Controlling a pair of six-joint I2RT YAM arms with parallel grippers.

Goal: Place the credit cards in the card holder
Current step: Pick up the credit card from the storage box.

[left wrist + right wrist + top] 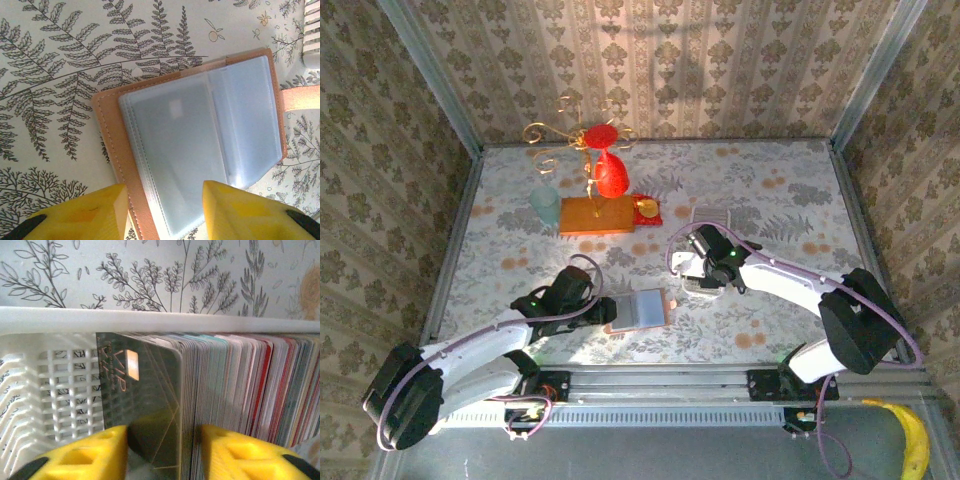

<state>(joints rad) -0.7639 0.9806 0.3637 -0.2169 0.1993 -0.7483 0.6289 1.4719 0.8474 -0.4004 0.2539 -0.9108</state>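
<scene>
Grey plastic, the front card [142, 400] stands between my right gripper's [164, 445] half-closed fingers; gripped or not, I can't tell. Tightly packed neighbouring credit cards [240, 390] may lift too.

I'm seeing an orange block [598, 215] and teal cup [545, 207] sitting well beyond my left claw [164, 200], a white slatted tray [150, 320] lying right at my right claw [164, 440].
</scene>
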